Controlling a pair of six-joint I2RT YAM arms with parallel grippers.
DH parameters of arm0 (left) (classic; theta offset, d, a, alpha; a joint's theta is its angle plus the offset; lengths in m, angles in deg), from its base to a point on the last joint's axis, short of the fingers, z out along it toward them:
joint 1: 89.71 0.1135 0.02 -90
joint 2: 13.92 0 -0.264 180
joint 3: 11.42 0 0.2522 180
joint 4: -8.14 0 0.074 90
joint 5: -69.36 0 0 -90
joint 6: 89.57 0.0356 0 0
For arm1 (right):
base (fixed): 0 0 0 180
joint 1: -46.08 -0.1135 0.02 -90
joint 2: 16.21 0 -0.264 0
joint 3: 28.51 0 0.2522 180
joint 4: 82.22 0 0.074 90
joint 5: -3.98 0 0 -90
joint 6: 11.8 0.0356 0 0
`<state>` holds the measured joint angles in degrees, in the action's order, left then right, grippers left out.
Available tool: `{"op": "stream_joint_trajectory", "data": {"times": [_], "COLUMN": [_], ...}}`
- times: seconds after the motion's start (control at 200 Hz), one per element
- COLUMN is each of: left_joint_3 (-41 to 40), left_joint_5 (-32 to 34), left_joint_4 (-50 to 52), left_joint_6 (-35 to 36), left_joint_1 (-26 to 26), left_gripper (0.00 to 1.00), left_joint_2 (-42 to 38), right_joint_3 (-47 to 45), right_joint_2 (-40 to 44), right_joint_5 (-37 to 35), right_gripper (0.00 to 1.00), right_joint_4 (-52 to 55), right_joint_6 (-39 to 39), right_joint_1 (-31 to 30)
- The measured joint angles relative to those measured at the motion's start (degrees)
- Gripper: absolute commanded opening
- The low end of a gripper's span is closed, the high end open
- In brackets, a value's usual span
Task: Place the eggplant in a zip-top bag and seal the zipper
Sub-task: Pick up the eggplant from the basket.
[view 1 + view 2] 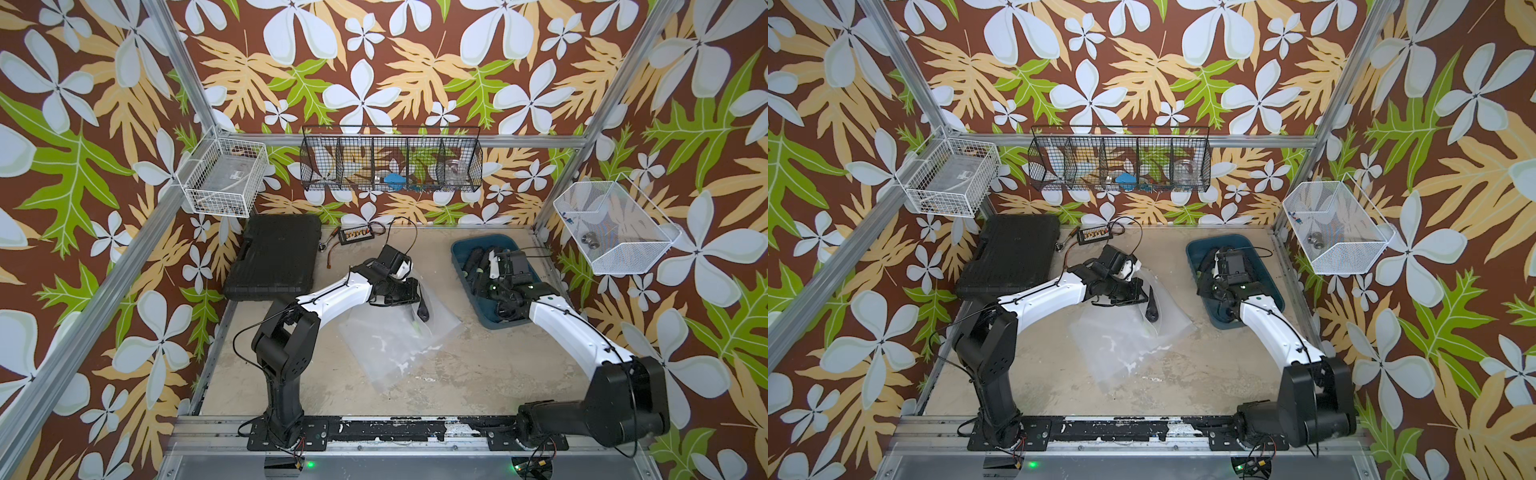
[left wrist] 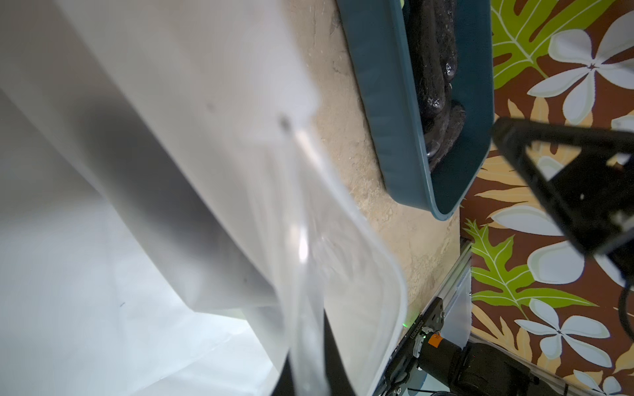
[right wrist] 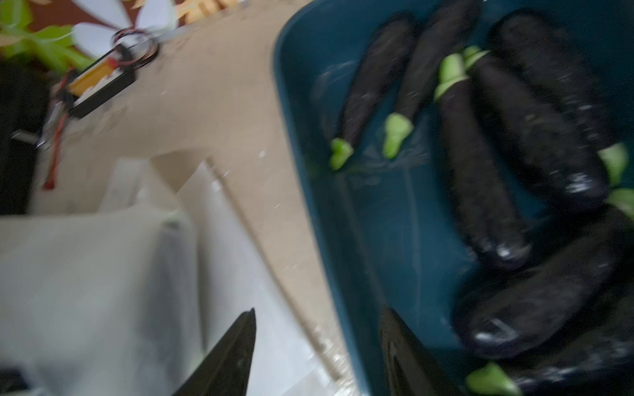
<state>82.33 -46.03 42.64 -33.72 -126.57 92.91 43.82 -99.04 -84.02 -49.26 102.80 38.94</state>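
A: Checking grips. Left?
B: My left gripper (image 1: 413, 293) is clamped on the rim of the zip-top bag (image 1: 386, 345), raised so the mouth gapes, mid-table. An eggplant (image 1: 423, 309) looks to lie just inside.
A: Right?
B: My right gripper (image 3: 319, 356), spread and empty, hangs over the tub (image 1: 461, 253) at the far right corner of the table (image 1: 457, 374).

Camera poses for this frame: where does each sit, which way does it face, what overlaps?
Top views: high at the front, looking down over the table; left arm and right arm show in both top views.
Left wrist: on the left arm, close against the zip-top bag, facing past it to the blue bin; the dark tips of the left gripper show, pinching the bag.
Right wrist: on the right arm, facing down at the eggplants in the bin; the open right gripper shows.
Shared: all views catch bag and bin.
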Motion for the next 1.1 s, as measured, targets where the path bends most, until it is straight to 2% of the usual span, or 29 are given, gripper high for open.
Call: {"op": "stream_joint_trajectory", "data": {"times": [0.22, 0.515, 0.751, 0.936, 1.101], "left_joint_3": [-0.92, -0.92, -0.44, 0.61, 0.66], "left_joint_5": [0.11, 0.07, -0.39, -0.59, -0.59], "left_joint_4": [0.09, 0.07, 0.07, 0.04, 0.07], "left_joint_6": [0.7, 1.7, 2.54, 2.73, 2.73], "left_joint_1": [-0.11, -0.11, -0.11, -0.11, -0.11], "left_gripper": [0.02, 0.02, 0.02, 0.02, 0.02], "left_joint_2": [-0.72, -1.18, -0.48, -0.2, 0.11], "right_joint_3": [7.74, 10.36, 10.97, 10.82, 11.43], "right_joint_2": [-13.51, -20.76, -25.22, -25.97, -24.09], "right_joint_5": [-8.39, -15.39, -15.23, -14.4, -14.16], "right_gripper": [0.64, 0.64, 0.61, 0.48, 0.45], "right_joint_4": [-1.14, -1.01, -0.96, -1.03, 0.26], "right_joint_6": [-3.04, -7.87, -10.16, -11.32, -11.34], "right_joint_1": [3.13, 5.11, 5.99, 6.08, 6.08]}}
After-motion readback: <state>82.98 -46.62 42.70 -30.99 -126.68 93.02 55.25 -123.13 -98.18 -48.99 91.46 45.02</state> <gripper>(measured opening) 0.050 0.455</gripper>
